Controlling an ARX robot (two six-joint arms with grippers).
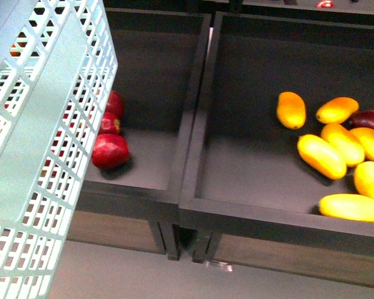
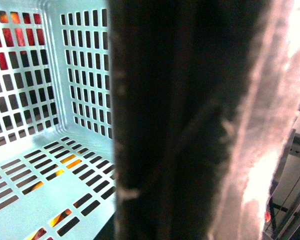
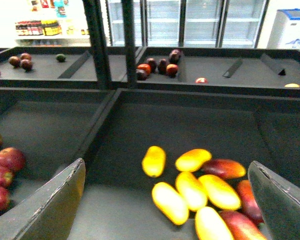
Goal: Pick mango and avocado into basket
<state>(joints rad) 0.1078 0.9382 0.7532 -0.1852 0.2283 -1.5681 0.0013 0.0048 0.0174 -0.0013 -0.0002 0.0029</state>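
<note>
Basket point(image 1: 43, 143) left, before left bin point(image 1: 153, 143); mangoes point(image 1: 341, 143) in right bin point(image 1: 249, 162), right side.

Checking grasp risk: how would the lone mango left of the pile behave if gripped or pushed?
The mango looks smooth and glossy, so it may slip under a pinch. It is a rounded oval lying apart on the flat bin floor, so a push would probably roll or spin it. It looks plump, likely keeping its shape.
</note>
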